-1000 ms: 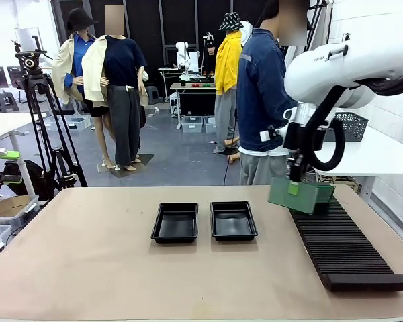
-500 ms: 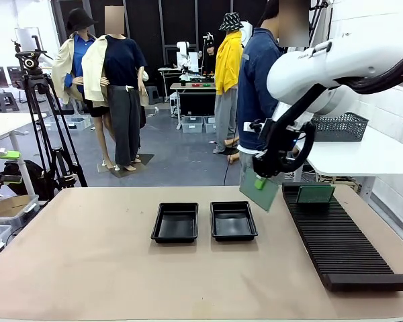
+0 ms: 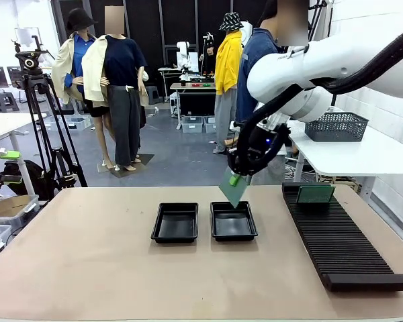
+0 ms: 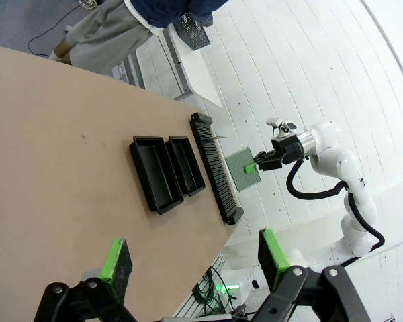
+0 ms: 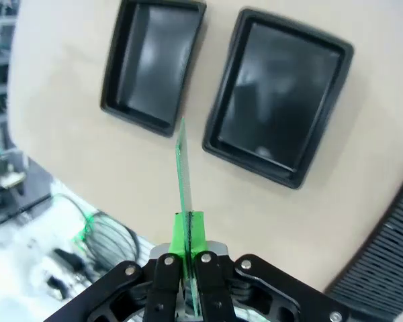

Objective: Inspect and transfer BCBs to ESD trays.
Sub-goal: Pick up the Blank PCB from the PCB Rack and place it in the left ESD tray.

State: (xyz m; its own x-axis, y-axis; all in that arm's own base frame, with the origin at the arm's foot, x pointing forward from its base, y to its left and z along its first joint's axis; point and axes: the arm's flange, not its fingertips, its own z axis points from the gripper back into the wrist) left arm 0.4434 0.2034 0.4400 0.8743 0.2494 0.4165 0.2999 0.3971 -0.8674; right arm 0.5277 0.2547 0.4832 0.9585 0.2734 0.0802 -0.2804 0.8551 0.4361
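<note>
One BCB (image 3: pixel 234 192) is clamped in my right gripper (image 3: pixel 236 180), green pads pinched on its upper edge. The bd hangs tilted in the air over the far rim of the right tray (image 3: pixel 234 237), not touching it. On the R wrist cam the bd (image 5: pixel 182 168) shows as a thin edge btwn the fingers, with both trays below.

The left tray (image 3: pixel 174 239) sits just beside the right one w/ a narrow gap, both approx mid-table. My left gripper (image 4: pixel 191 258) is spread wide and holds nothing, up high, well apart from the surface.

A 2nd BCB (image 3: pixel 315 194) stands upright at the far end of the ribbed rack (image 3: pixel 336 245), which runs near-to-far along the right side.

The table (image 3: pixel 87 268) is plain tan. There's lots of free room left of and nearer than the trays, less btwn the right tray and the rack.

A person (image 3: pixel 255 74) stands at the far edge, partly hidden behind my R arm. A tripod (image 3: pixel 43 121) stands far left, and a mesh basket (image 3: pixel 339 126) sits on a white side table (image 3: pixel 363 154) far right.

The table's near edge is cut off by the frame. I can't make out the board's parts or print; too small.
</note>
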